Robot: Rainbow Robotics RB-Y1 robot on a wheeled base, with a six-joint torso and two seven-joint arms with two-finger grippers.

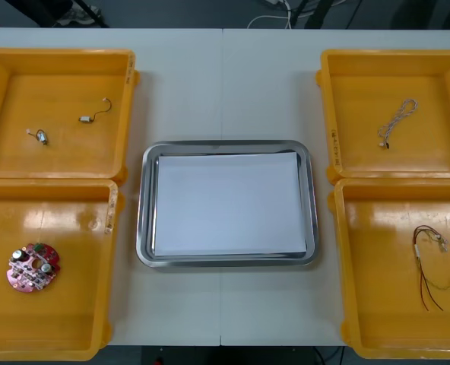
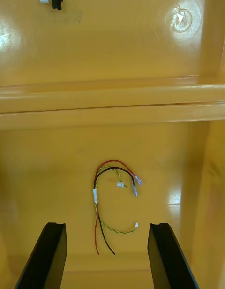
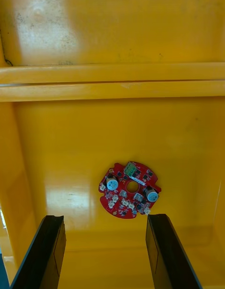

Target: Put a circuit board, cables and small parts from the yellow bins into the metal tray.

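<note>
On the table, front view: metal tray sat centre, white inside with nothing in it. Circuit board lay in the near-left yellow bin, red and yellow cable in the near-right yellow bin.

Right wrist view: right gripper spread wide. The cable lay between and just beyond its fingers, long axis running away from them.

Left wrist view: left gripper equally wide, board just ahead, right of centre. Each arm looked roughly lined up on its own item.

Bright o/head light; glare spots on yellow bins & metal tray rim; shadows faint.
</note>
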